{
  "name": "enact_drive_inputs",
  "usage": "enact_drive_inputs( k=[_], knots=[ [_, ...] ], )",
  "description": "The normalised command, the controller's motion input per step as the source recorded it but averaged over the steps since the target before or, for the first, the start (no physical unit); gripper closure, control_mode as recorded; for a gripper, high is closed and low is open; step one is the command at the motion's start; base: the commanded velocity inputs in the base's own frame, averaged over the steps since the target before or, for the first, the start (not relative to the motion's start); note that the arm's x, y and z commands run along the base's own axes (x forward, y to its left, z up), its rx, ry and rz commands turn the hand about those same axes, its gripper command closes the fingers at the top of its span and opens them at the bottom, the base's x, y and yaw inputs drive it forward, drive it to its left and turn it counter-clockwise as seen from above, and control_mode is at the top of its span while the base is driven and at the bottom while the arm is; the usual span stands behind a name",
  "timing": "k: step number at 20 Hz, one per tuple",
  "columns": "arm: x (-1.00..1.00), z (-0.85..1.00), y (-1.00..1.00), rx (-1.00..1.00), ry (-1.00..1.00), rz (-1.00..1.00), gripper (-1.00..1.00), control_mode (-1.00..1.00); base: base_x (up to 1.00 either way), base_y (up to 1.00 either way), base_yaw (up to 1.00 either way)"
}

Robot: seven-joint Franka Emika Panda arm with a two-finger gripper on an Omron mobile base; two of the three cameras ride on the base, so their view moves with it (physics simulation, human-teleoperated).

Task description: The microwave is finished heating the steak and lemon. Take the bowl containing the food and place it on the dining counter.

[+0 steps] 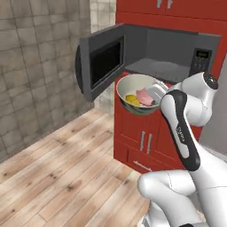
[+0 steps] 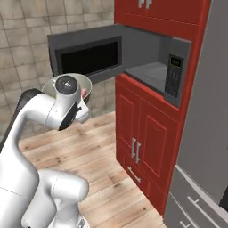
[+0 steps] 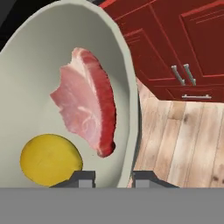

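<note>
Red cabinets (image 2: 149, 133) with silver handles, grey-tiled wall (image 1: 35, 66), pale wood-plank floor (image 1: 66, 177).

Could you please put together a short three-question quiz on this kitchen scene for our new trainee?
1. True or false: the microwave door is closed.
2. Multiple choice: where is the bowl now? A) on the microwave floor B) on the wooden floor C) held in the air in front of the red cabinets
3. Which two foods lie inside the bowl?

Key
1. False: the door stands swung wide open.
2. C: the gripper has its fingers on either side of the rim, one inside and one outside.
3. The steak and the lemon, side by side.
</note>
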Motion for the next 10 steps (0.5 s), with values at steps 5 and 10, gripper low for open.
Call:
enact_drive_inputs(
  k=[5,10],
  knots=[
    [0.0,0.0,0.0,0.0,0.0,0.0,1.0,1.0,-0.2,-0.1,1.0],
    [0.0,0.0,0.0,0.0,0.0,0.0,1.0,1.0,-0.07,0.0,1.0]
  ],
)
